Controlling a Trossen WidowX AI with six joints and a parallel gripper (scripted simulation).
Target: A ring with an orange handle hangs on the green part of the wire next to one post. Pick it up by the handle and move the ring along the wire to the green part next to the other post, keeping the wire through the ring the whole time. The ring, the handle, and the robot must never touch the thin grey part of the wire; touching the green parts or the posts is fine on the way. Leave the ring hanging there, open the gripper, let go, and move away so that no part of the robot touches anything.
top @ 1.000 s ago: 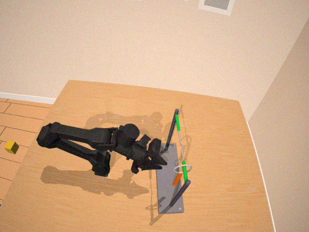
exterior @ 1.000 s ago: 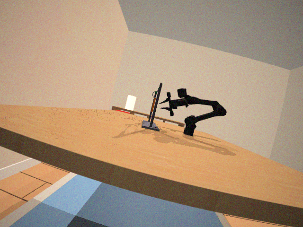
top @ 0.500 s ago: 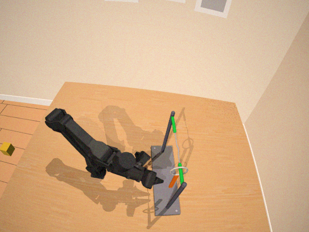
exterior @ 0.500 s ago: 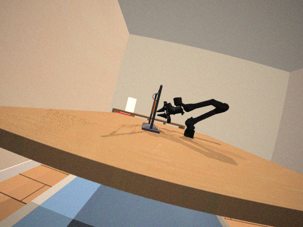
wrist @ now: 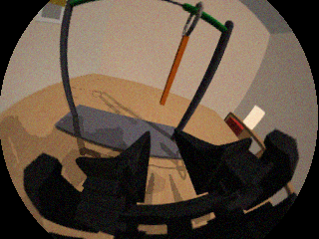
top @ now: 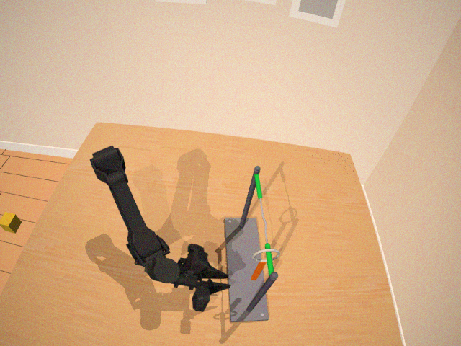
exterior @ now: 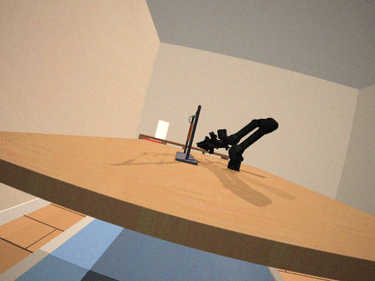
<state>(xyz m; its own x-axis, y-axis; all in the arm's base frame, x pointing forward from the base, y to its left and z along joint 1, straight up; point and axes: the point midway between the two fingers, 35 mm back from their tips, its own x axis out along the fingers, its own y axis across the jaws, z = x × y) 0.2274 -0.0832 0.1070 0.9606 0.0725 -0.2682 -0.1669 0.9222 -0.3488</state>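
Note:
The pale ring (top: 278, 254) (wrist: 199, 11) hangs around the green wire part (top: 269, 262) (wrist: 215, 21) beside the near post (top: 261, 293) (wrist: 204, 86). Its orange handle (top: 257, 271) (exterior: 190, 133) (wrist: 173, 70) slants down from it. The thin grey wire (top: 264, 219) runs to the other green part (top: 258, 186) at the far post (top: 249, 197) (wrist: 65, 55). My gripper (top: 228, 281) (exterior: 197, 144) (wrist: 162, 133) is partly open and empty. Its fingertips stand short of the handle, on the arm's side of the posts, and lower than the ring. Nothing shows between the fingers.
Both posts stand on a grey base plate (top: 238, 305) (exterior: 181, 156) (wrist: 110, 124) on the wooden table (top: 320, 241). Shadows of the arm and the frame fall across the table. A yellow cube (top: 10, 222) lies on the floor to the left in the top view.

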